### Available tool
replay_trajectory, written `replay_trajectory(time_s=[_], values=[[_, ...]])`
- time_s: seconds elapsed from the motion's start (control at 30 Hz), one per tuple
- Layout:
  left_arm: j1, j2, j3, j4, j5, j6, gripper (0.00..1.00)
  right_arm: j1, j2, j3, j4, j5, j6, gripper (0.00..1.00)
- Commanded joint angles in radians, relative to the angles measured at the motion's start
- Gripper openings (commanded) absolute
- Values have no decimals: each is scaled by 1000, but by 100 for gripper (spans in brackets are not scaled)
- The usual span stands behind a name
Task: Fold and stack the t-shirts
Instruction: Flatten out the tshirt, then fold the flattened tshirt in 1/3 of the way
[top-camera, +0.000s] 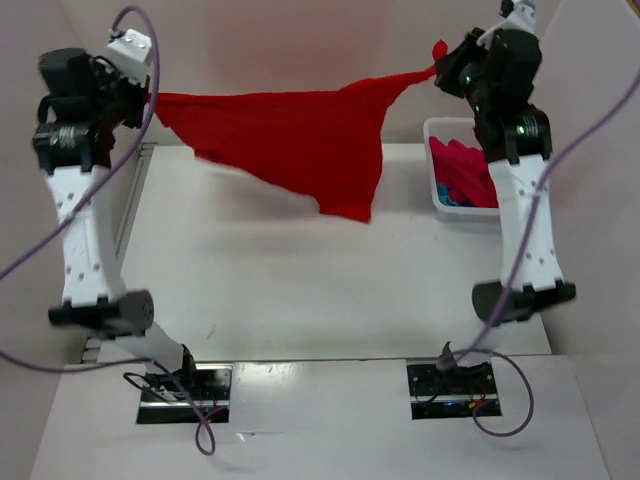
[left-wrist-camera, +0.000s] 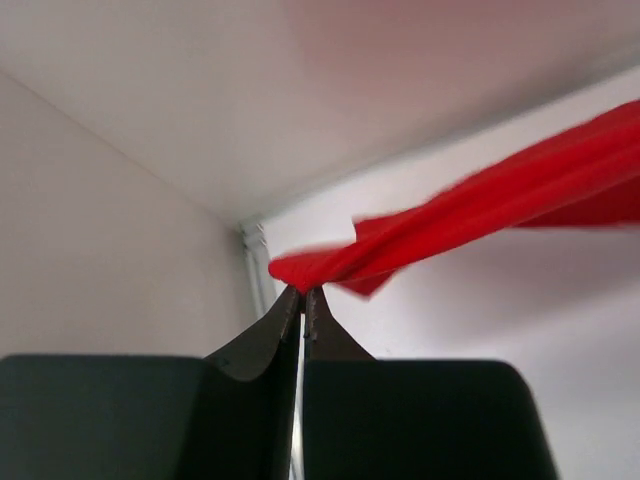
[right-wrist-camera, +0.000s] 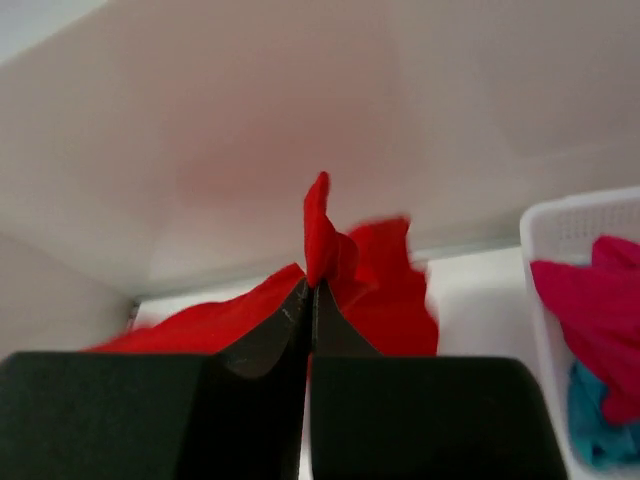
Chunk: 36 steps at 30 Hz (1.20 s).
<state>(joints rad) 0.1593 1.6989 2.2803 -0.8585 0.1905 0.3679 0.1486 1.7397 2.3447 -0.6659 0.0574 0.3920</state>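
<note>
A bright red t-shirt (top-camera: 300, 140) hangs stretched in the air above the far part of the table, held at both ends. My left gripper (top-camera: 150, 97) is shut on its left end, and in the left wrist view the gripper (left-wrist-camera: 303, 290) pinches a bunched tip of the red t-shirt (left-wrist-camera: 420, 245). My right gripper (top-camera: 438, 70) is shut on the right end; its wrist view has the gripper (right-wrist-camera: 310, 283) with a fold of the red t-shirt (right-wrist-camera: 385, 290) sticking up past it. A crimson-pink t-shirt (top-camera: 465, 170) and a teal-blue t-shirt (right-wrist-camera: 600, 420) lie in the basket.
The white lattice basket (top-camera: 432, 160) stands at the table's far right, just behind the right arm. The white table top (top-camera: 300, 290) lies under the hanging shirt. Pale walls close in behind and to the left.
</note>
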Motion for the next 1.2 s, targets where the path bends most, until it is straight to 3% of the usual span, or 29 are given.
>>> replay_trajectory(time_s=[0.0, 0.03, 0.2, 0.23, 0.33, 0.37, 0.5, 0.63, 0.77, 0.97, 1.17], values=[[17, -148, -160, 59, -11, 26, 0, 55, -179, -224, -28, 94, -54, 0], [17, -169, -210, 50, -25, 41, 0, 55, -281, -409, 10, 94, -26, 0], [17, -306, -552, 6, -48, 104, 0, 118, -538, -893, 25, 114, 138, 0], [17, -321, -679, 6, -59, 114, 0, 132, -572, -1038, 11, 114, 216, 0], [17, -358, -885, -8, -94, 135, 0, 184, -687, -1274, 11, 46, 368, 0], [17, -370, -1007, -8, -105, 146, 0, 203, -727, -1317, 11, 45, 399, 0], [17, -380, -1201, 1, -135, 146, 0, 334, -775, -1459, -8, 26, 507, 0], [17, -389, -1242, -75, -172, 137, 0, 445, -775, -1548, -6, -10, 593, 0], [17, -413, -1242, -166, -213, 164, 0, 482, -732, -1529, -18, 15, 575, 0], [17, -417, -1253, -174, -195, 155, 0, 471, -518, -1371, 46, 68, 395, 0], [57, -323, -1092, -82, -217, 108, 0, 355, -241, -1113, 127, 163, 171, 0]])
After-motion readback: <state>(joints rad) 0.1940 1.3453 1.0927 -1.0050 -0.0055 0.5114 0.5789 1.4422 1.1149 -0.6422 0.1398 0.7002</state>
